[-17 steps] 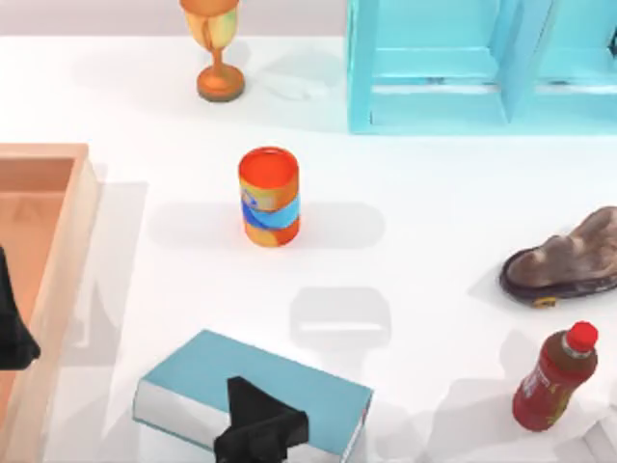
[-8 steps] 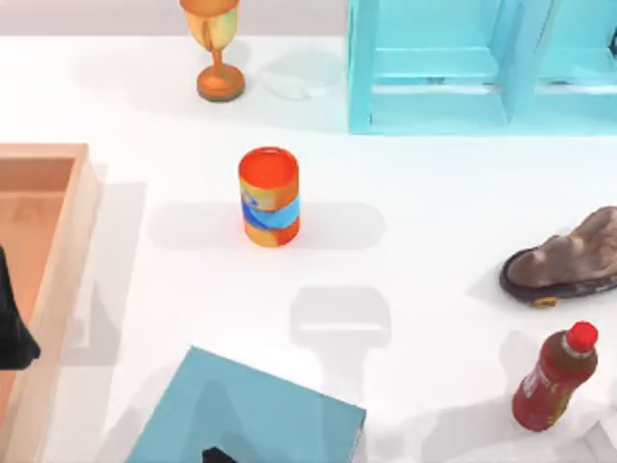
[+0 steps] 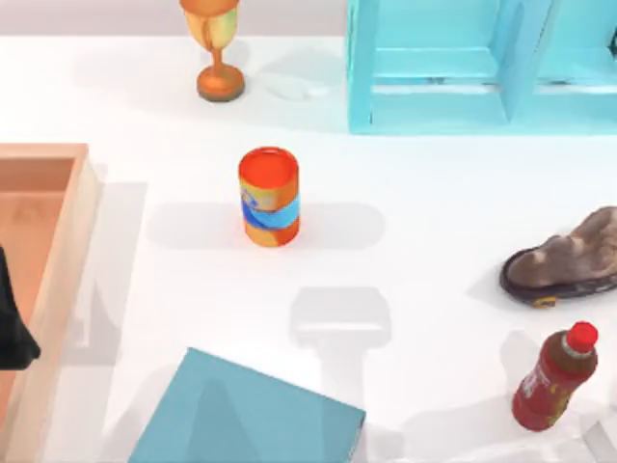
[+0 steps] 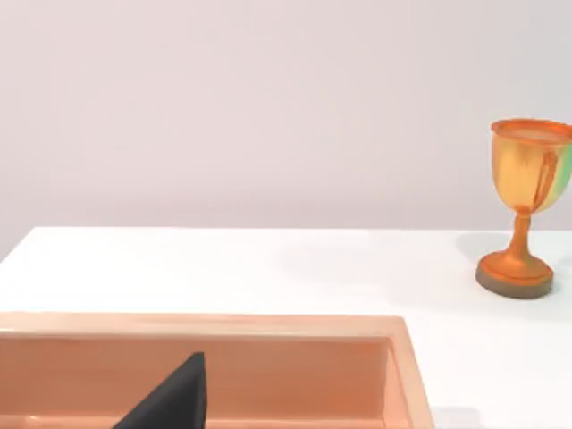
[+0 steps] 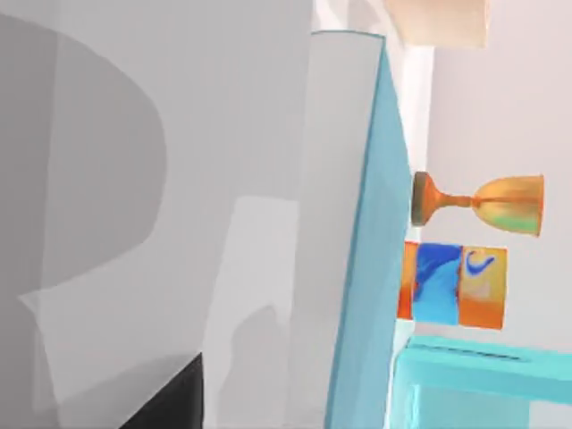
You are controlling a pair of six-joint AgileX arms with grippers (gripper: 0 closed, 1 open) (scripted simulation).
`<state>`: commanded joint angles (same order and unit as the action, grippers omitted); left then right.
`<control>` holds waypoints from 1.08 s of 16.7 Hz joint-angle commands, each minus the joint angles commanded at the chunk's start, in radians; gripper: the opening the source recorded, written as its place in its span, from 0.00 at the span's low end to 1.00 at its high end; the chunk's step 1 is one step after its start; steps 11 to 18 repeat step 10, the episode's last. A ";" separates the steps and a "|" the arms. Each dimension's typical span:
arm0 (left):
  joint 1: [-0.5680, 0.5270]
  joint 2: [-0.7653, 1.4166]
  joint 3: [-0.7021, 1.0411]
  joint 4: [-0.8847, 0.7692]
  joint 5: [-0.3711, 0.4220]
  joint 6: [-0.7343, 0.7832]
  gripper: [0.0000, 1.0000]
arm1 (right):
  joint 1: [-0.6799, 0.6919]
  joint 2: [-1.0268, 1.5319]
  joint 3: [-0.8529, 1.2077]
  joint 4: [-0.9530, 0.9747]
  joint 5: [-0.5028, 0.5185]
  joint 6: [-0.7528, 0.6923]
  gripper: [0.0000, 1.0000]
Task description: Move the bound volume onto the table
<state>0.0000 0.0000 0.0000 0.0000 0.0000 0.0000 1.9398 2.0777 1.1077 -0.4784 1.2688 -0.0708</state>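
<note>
You were looking at a sim tabletop: plain white table, blank wall, random props, e.g. goblet, shoe.

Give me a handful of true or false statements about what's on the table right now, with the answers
1. The bound volume sits at the near edge of the table, below the orange can in the top view. True.
2. The gold trophy cup lies tipped on its side. False: it stands upright on its base.
3. The red-capped bottle is toward the table's right side, near the brown shoe. True.
4. The orange can stands inside the wooden tray. False: it stands on the bare table, apart from the tray.
5. The light cyan shelf unit is at the table's far side. True.
6. The left gripper hangs over the shoe. False: it is over the tray at the left.
</note>
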 joint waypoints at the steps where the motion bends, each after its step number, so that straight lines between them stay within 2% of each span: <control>1: 0.000 0.000 0.000 0.000 0.000 0.000 1.00 | 0.015 0.006 0.030 -0.087 0.007 0.069 1.00; 4: 0.000 0.000 0.000 0.000 0.000 0.000 1.00 | 0.035 0.017 0.102 -0.287 0.025 0.224 1.00; 7: 0.000 0.000 0.000 0.000 0.000 0.000 1.00 | 0.033 0.022 0.147 -0.395 0.043 0.307 1.00; 18: 0.000 0.000 0.000 0.000 0.000 0.000 1.00 | 0.031 0.024 0.156 -0.413 0.048 0.322 1.00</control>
